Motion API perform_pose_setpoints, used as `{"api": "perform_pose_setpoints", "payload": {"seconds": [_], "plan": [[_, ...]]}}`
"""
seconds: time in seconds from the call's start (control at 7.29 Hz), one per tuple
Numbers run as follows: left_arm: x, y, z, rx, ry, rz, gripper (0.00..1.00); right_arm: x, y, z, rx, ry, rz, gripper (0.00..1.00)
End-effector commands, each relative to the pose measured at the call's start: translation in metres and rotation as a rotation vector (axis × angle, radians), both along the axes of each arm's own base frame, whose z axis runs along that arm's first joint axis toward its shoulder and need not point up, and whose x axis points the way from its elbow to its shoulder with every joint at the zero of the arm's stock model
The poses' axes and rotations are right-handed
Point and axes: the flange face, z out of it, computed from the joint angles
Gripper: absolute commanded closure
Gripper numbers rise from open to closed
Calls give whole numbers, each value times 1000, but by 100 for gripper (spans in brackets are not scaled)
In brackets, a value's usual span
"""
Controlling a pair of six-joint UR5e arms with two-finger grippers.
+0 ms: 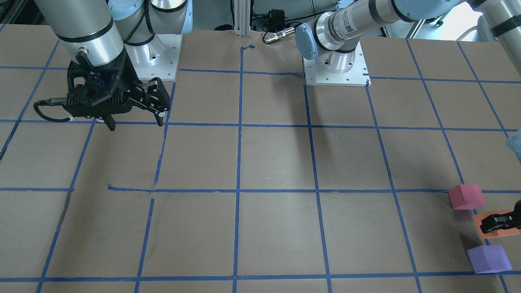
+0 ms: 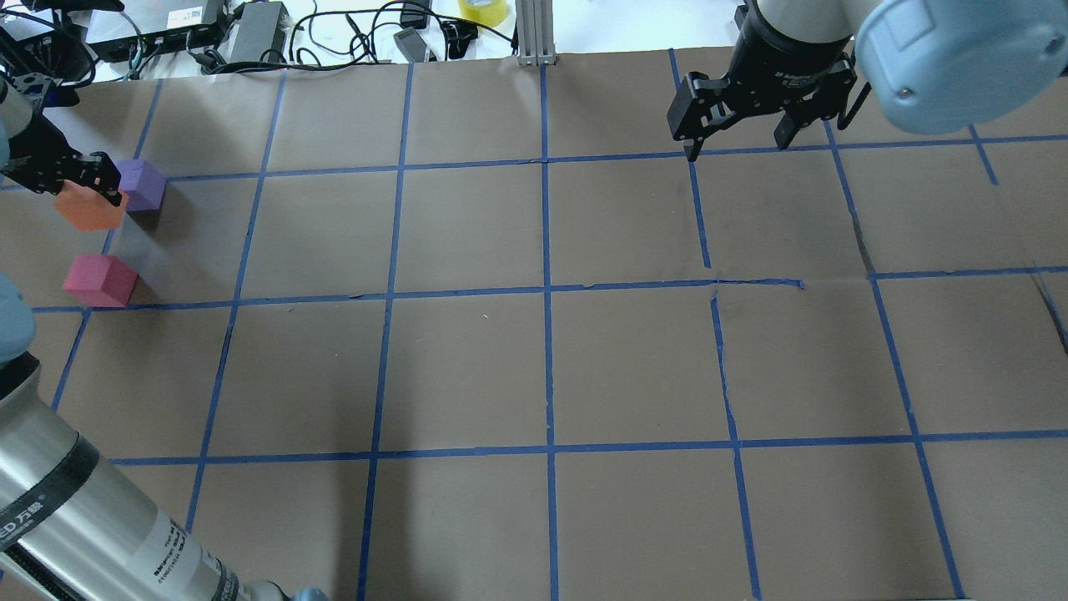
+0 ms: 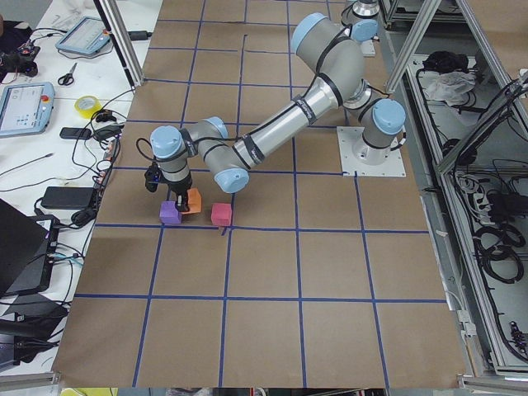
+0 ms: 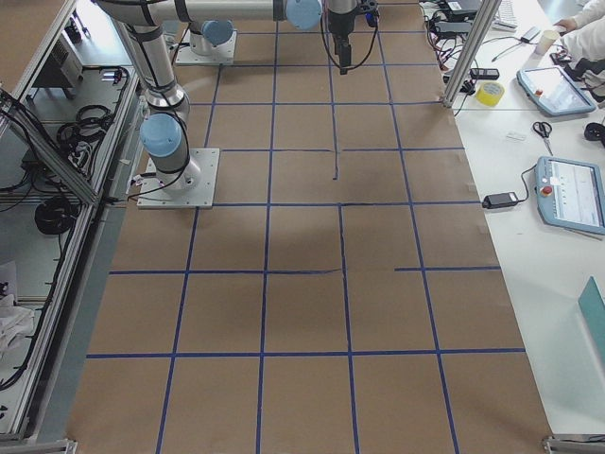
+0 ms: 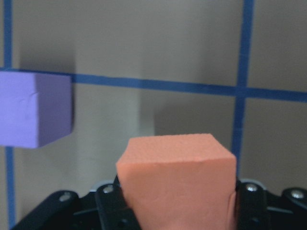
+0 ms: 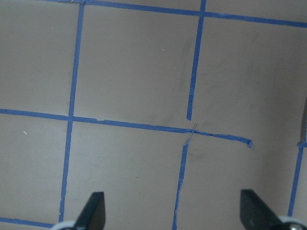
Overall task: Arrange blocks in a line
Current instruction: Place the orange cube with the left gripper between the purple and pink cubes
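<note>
Taped table (image 2: pixel 467 367), L gripper (image 1: pixel 494 222) clamps orange block (image 5: pixel 175 182)

Left end effector (image 1: pixel 494 223) cut by right frame edge, hides part of orange matte foam cube (image 1: pixel 498 235); purple matte foam cube (image 5: pixel 29 108) cropped at wrist view's left.

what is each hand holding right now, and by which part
The left hand grips the orange block by two opposite side faces. The right hand is open and holds nothing.

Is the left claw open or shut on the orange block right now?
Shut on it. The left wrist view shows the orange block wedged between the fingers of the left claw, which touch both its sides.
</note>
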Motion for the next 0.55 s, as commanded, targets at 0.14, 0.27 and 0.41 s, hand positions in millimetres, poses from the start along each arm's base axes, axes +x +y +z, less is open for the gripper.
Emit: {"api": "perform_pose_setpoints", "payload": {"seconds": [0.14, 0.27, 0.41], "plan": [[0, 9, -35, 32, 10, -3, 100, 0, -1, -1, -4, 4, -1, 0], [-1, 10, -38, 28, 7, -6, 100, 0, -1, -1, -5, 4, -1, 0], [-2, 10, -41, 21, 8, -11, 100, 0, -2, -2, -4, 4, -1, 0]]}}
